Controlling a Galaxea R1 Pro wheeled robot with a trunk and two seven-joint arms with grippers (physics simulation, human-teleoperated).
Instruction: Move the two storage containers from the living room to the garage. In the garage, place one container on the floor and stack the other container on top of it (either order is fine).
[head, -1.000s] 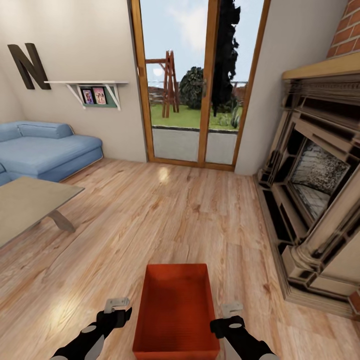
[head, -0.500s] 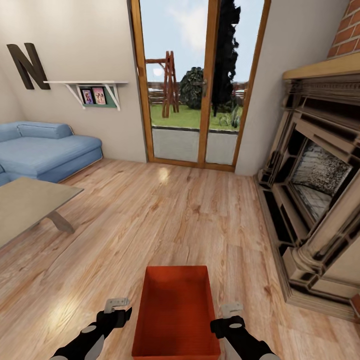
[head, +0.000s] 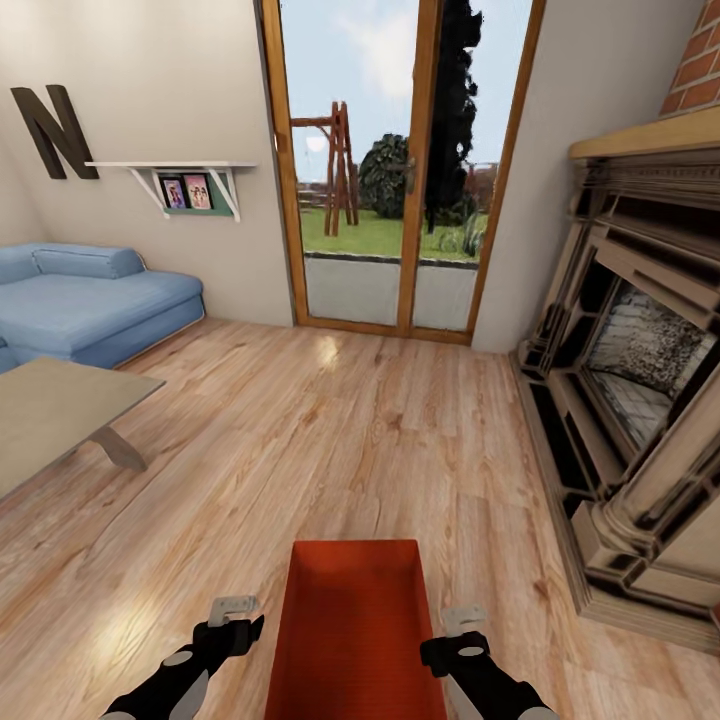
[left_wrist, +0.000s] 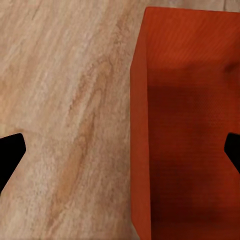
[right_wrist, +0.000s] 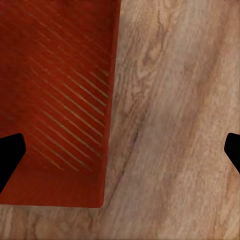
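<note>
The left pincer (head: 236, 612) and right pincer (head: 462, 625) hover low at the near edge of the head view, one on each side of a storage container (head: 355, 630). Both stand with fingers spread wide. In each wrist view the dark fingertips sit far apart, with one long wall of the bin lying between them and nothing clamped.

The container rests on the wood floor (head: 300, 440) directly ahead of the robot, long axis pointing away. It is a red-orange, open-topped rectangular bin with plain low walls and a finely ribbed interior. It appears empty, so it should be light. The thin plastic walls will likely flex slightly and may be slick. Recommended hold: one pincer over each long wall near mid-length, keeping the bin level.

Farther on, a low table (head: 60, 420) stands left and a carved fireplace (head: 640, 380) right. A blue sofa (head: 90, 300) and a glazed door (head: 400, 170) line the far wall.
</note>
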